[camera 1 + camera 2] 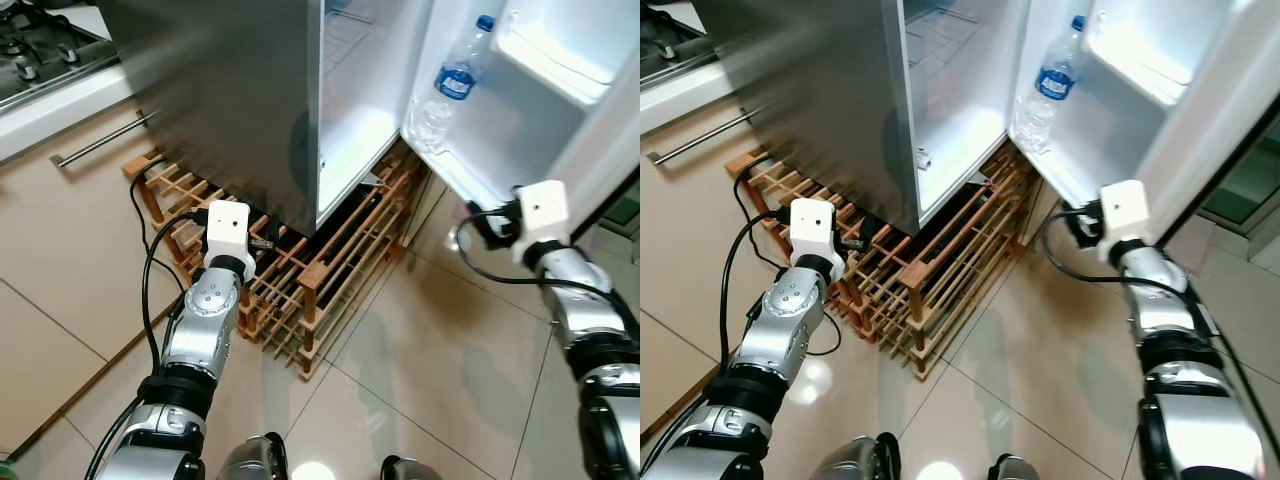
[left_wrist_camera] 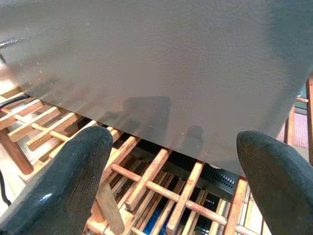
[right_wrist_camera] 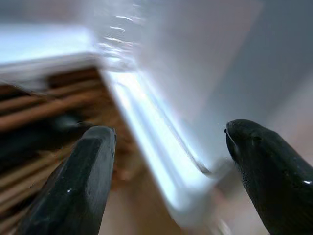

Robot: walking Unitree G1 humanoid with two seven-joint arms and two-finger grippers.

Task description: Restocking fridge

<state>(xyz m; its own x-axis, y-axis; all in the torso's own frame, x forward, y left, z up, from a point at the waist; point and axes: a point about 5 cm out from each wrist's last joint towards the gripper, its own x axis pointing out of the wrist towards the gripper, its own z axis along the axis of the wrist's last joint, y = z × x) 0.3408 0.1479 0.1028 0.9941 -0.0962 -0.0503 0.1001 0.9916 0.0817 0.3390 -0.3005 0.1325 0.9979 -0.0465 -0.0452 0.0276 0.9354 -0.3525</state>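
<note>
Clear plastic water bottle (image 1: 452, 88) with a blue label, writing unreadable, stands in the open fridge door (image 1: 520, 120) shelf. Right gripper (image 3: 168, 171), spread wide and empty, reaches just under that door's lower edge; left gripper (image 2: 171, 181), also wide, points at the wooden rack (image 1: 300, 280) beneath the fridge (image 1: 230, 100).

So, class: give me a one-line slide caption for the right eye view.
Open fridge on a wooden rack, one water bottle in its door, both tools low in front.

Tiled floor (image 1: 440, 360) under me carries a wooden slat rack (image 1: 320, 270), w/ the fridge (image 1: 240, 90) standing on it. Door shelf (image 1: 455, 170) holds one water bottle (image 1: 450, 85), upright. Black cable (image 1: 145, 290) trails on floor by rack.
</note>
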